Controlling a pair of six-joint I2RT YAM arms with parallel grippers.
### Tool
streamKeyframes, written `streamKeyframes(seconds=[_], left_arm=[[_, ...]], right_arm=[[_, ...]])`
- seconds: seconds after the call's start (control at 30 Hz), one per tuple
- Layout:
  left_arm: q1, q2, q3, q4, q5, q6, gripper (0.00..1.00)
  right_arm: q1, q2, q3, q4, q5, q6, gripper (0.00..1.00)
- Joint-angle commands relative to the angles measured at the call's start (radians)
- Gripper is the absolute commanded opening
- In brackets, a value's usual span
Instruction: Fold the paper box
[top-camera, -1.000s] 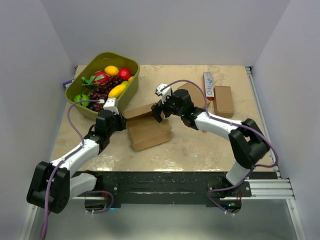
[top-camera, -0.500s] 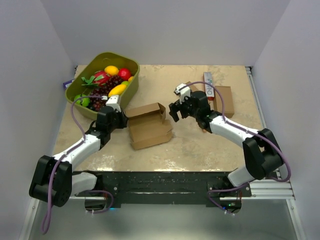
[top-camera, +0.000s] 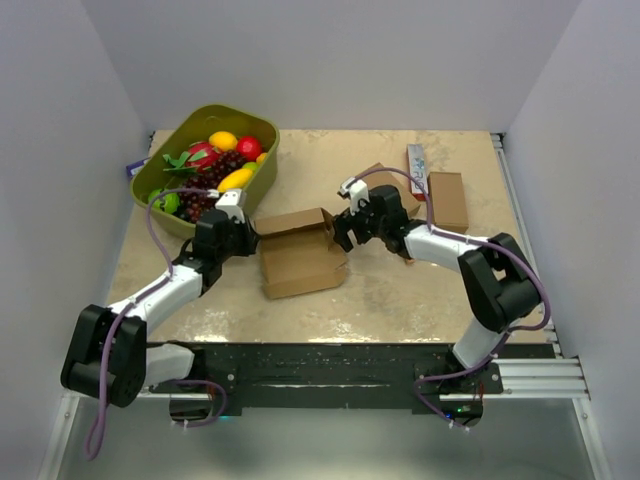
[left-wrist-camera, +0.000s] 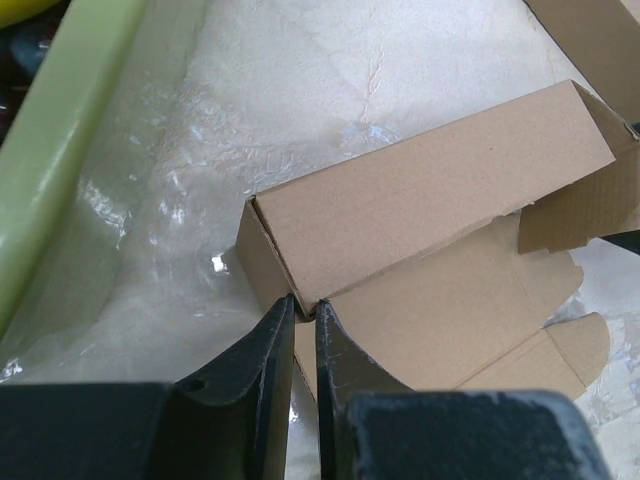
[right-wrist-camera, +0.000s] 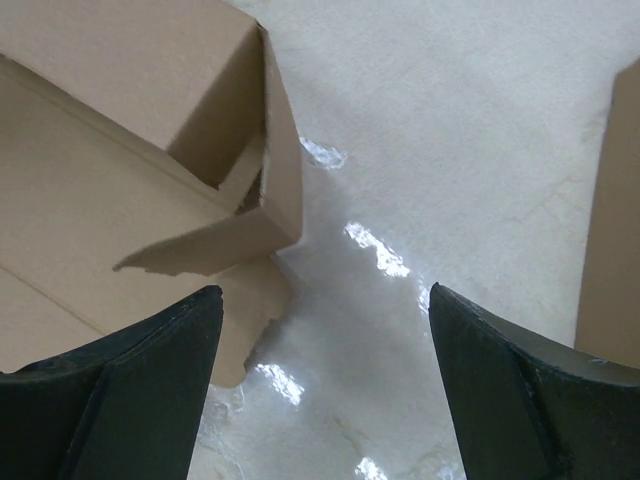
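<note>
The paper box (top-camera: 300, 258) lies in the middle of the table, brown corrugated card, with its long rear panel (left-wrist-camera: 430, 190) raised. My left gripper (top-camera: 253, 233) is shut on the box's left corner, the card wall pinched between the fingertips (left-wrist-camera: 305, 304). To the right, my right gripper (top-camera: 338, 232) stands open just off the box's right end, nothing between its fingers. In the right wrist view the box (right-wrist-camera: 150, 80) fills the upper left and a torn-edged side flap (right-wrist-camera: 215, 245) hangs near the left finger (right-wrist-camera: 160, 370); that gripper (right-wrist-camera: 325, 295) is over bare table.
A green basin (top-camera: 262, 128) of toy fruit stands at the back left, close to my left arm. Behind my right arm are a plain brown box (top-camera: 447, 200), another brown box (top-camera: 380, 176) and a white-and-red carton (top-camera: 417, 168). Grey walls enclose the table.
My right gripper drew off to the right, then came down close to the box's right end, jaws a little narrower. The left gripper kept its grip.
</note>
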Motion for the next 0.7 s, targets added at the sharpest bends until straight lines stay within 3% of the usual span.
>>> streamKeyframes(seconds=[0.0,0.4,0.67], left_arm=[[0.012,0.027,0.028,-0.009,0.044,0.027,0.15],[0.016,0.029,0.029,-0.012,0.050,0.032,0.14],[0.022,0.032,0.034,-0.019,0.047,0.037,0.13]], right_arm=[[0.014,0.006,0.061,0.066,-0.089,-0.018,0.86],[0.025,0.092,0.107,0.152,-0.124,-0.002,0.81],[0.024,0.127,0.121,0.192,-0.147,0.004,0.71]])
